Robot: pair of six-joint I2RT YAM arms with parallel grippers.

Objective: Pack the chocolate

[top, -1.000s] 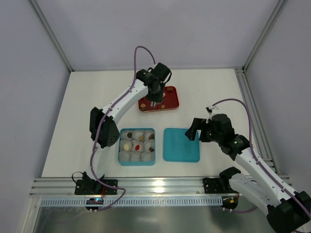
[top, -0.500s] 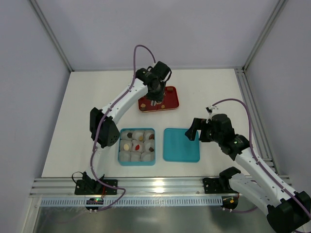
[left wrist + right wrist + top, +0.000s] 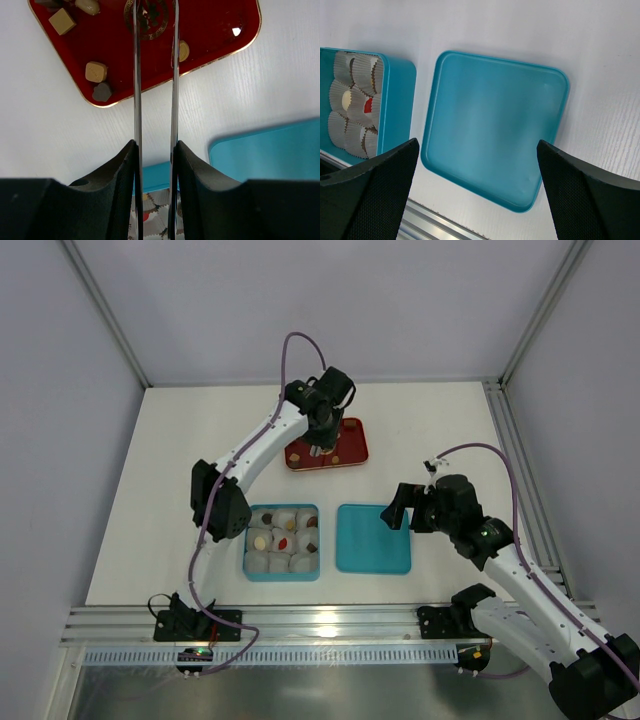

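Red tray [image 3: 358, 448] at 12 o'clock on the white counter [image 3: 180, 460]; loose chocolate [image 3: 95, 71] on it: in the left wrist view a tan square, a cream oval, a tan rounded pc, a dark pc near the rim, plus a round tan pc beside the R finger blade.

Left gripper [image 3: 318, 448] hangs over the tray, thin blades narrowly apart, the tray's gold-ringed emblem showing through the gap; nothing seen clamped.

Teal box [image 3: 247, 540] at 7 o'clock, lined w/ white crinkled paper cups [image 3: 279, 561]; some cups filled: dark pcs at the box's 11, 1 and 3 o'clock cups, tan at 9, red in the centre; the near row shows only white.

Teal lid [image 3: 373, 538] at 5 o'clock, just beside the box, lying flat, hollow side up.

Right gripper [image 3: 400, 508] hovers over the lid's 2 o'clock edge, fingers spread wide, not touching it.
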